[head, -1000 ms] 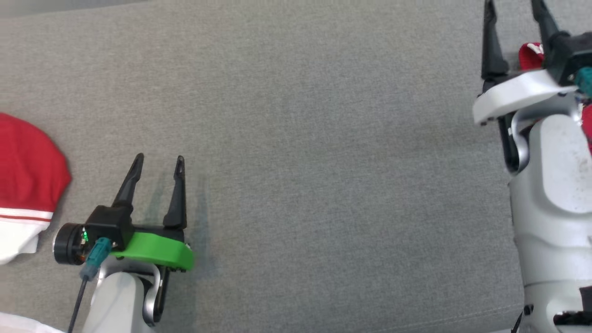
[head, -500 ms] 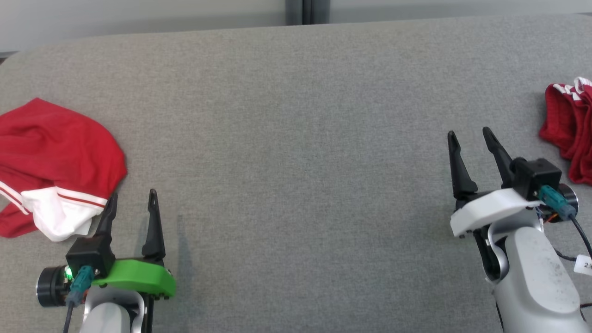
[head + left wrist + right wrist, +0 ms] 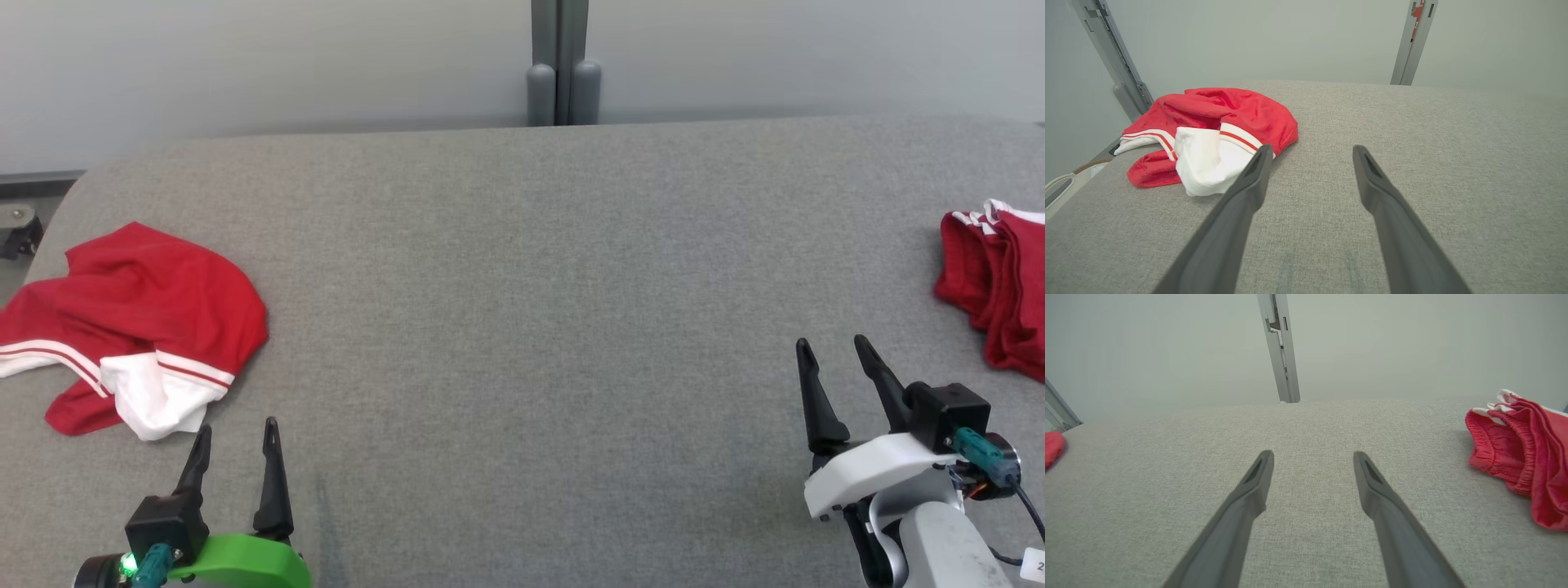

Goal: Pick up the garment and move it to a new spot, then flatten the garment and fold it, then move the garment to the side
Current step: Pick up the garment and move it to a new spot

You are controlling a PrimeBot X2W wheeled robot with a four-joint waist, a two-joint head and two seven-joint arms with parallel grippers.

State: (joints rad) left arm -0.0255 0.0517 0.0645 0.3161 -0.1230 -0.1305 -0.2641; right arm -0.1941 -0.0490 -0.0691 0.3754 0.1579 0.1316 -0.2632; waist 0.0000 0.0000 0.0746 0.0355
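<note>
Both grippers hang open and empty above the table (image 3: 531, 327), with the garment (image 3: 139, 318) lying at its left end.

The garment is a crumpled red heap with a white, red-striped part turned out at its near side, resting on the grey cloth close to the table's rounded left corner. The left gripper (image 3: 237, 425) sits just in front of it, fingers spread and apart from the fabric, its left fingertip near the white part. The right gripper (image 3: 833, 341) is well away on the right, fingers spread over bare cloth. A red pile (image 3: 992, 286) with white trim lies beyond it at the right edge. A grey post (image 3: 559, 73) stands behind the table.
</note>
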